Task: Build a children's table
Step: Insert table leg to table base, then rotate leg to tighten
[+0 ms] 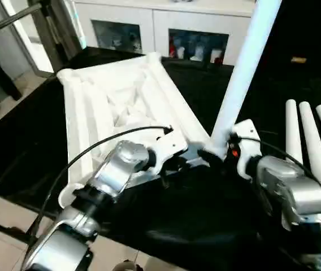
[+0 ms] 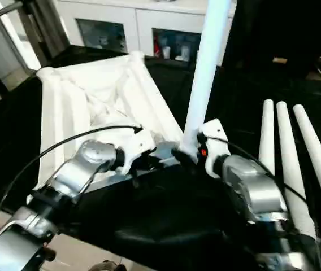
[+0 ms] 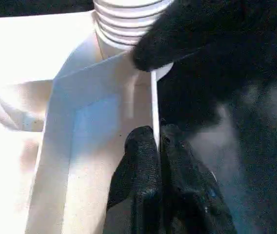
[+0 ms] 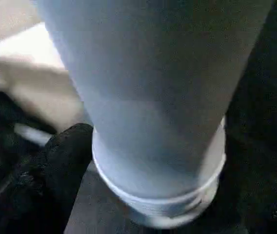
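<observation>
Leg (image 1: 244, 73) upright at centre frame, seated in a corner socket of tabletop (image 1: 121, 101) — three legs (image 1: 313, 141) loose at right. Left gripper (image 3: 155, 146) pinching the rim; right gripper (image 1: 222, 152) beside the leg, jaws' spread unclear.

Head stereo pair: looks forward and down over both forearms; tabletop (image 1: 121, 96) upper left of frame, cabinet (image 1: 160, 28) along the top. Left wrist: very close on a corner socket (image 3: 128, 19). Right wrist: very close on the upright leg (image 4: 153, 97). All share that corner.
</observation>
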`<state>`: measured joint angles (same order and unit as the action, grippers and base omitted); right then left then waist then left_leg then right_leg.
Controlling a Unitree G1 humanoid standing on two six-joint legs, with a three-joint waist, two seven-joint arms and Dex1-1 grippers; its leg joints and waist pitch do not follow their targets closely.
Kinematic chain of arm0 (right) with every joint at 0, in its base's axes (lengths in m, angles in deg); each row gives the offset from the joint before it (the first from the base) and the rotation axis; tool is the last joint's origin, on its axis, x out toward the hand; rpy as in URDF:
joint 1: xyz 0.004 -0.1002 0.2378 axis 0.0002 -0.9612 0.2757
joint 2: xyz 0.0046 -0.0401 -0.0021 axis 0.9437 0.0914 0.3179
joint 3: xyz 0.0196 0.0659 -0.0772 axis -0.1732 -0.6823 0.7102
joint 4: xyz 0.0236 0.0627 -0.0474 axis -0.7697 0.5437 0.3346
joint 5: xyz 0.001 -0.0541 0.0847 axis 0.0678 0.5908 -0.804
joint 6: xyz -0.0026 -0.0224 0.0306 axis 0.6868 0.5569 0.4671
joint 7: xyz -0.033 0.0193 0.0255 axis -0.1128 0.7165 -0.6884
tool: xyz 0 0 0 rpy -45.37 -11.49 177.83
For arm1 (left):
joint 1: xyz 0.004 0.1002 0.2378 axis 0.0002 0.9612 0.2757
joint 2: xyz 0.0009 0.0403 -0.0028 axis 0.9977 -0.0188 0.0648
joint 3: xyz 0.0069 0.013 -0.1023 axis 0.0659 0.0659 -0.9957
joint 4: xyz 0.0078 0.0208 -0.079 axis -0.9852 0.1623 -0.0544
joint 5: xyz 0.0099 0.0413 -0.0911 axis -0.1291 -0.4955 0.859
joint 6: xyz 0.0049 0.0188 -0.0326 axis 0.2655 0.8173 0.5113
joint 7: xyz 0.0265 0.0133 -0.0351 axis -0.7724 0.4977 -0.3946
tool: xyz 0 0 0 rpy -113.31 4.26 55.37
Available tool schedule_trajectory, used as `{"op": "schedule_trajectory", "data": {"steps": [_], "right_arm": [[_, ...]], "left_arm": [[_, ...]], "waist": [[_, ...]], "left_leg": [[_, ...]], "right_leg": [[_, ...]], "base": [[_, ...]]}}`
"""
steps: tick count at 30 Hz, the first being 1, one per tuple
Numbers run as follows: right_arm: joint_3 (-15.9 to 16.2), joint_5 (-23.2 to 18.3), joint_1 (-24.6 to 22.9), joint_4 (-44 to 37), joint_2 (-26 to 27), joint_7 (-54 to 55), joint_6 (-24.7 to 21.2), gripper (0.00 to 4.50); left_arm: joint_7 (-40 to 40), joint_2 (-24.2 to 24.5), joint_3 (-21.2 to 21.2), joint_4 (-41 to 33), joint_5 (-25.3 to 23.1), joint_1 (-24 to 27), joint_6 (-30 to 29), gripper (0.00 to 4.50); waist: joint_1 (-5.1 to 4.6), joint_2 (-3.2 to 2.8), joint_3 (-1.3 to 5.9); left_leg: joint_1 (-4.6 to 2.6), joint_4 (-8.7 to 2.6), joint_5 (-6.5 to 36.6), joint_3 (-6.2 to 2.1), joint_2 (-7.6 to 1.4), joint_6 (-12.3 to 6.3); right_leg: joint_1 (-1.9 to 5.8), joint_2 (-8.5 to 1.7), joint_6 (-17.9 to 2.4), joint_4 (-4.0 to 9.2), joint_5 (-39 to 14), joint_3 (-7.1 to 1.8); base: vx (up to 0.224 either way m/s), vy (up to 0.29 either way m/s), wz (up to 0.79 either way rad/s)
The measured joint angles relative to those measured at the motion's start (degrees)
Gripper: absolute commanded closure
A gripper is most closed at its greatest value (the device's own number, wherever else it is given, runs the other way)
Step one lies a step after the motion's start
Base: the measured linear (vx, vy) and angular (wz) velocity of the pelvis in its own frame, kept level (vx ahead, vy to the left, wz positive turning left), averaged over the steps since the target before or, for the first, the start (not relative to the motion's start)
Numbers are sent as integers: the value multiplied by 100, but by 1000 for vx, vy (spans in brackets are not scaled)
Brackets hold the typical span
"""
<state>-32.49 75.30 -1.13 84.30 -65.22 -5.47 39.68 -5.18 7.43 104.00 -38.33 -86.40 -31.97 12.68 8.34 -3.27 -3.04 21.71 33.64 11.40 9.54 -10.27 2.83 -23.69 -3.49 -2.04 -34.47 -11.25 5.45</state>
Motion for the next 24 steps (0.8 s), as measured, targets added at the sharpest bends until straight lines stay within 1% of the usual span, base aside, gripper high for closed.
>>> {"op": "schedule_trajectory", "data": {"steps": [3,6,11,13,17,19,21,24], "right_arm": [[41,-140,-101,-200,-180,-391,76,22],[35,-264,-188,-417,-305,-644,311,22],[63,-260,-302,-442,-399,-862,538,22],[78,-259,-306,-442,-415,-876,568,22],[215,-194,-337,-415,-477,-890,705,22],[264,-163,-337,-324,-470,-850,795,48],[271,-80,-337,-280,-461,-833,818,59],[276,-58,-336,-186,-450,-810,919,89]], "left_arm": [[-271,162,30,-44,71,68,208,450],[-435,247,64,-42,96,121,412,450],[-580,317,104,-15,116,140,622,450],[-605,328,105,-3,117,140,660,450],[-650,348,105,61,123,140,773,450],[-653,360,105,84,123,140,821,450],[-660,371,105,85,123,140,832,450],[-664,371,105,92,123,140,839,450]], "waist": [[21,-8,-5],[58,-8,-5],[124,-8,-5],[135,-8,-5],[142,-9,-4],[142,-9,-4],[145,-9,-4],[147,-8,-4]], "left_leg": [[18,53,-5,16,-11,8],[19,76,-6,28,-11,11],[27,92,-11,35,-10,10],[28,93,-11,35,-10,9],[30,94,-12,35,-10,8],[30,97,-13,35,-10,7],[32,104,-14,34,-10,5],[33,114,-14,34,-10,5]], "right_leg": [[0,-8,10,-28,8,-1],[4,-24,14,-47,11,-1],[5,-35,29,-56,22,-1],[4,-35,29,-58,22,0],[2,-35,29,-62,22,1],[2,-35,29,-66,22,1],[1,-35,29,-72,22,1],[1,-38,29,-79,22,1]], "base": [[0,0,0],[0,0,0],[0,0,0],[0,0,0],[0,0,0],[0,0,0],[0,0,0],[0,0,0]]}}
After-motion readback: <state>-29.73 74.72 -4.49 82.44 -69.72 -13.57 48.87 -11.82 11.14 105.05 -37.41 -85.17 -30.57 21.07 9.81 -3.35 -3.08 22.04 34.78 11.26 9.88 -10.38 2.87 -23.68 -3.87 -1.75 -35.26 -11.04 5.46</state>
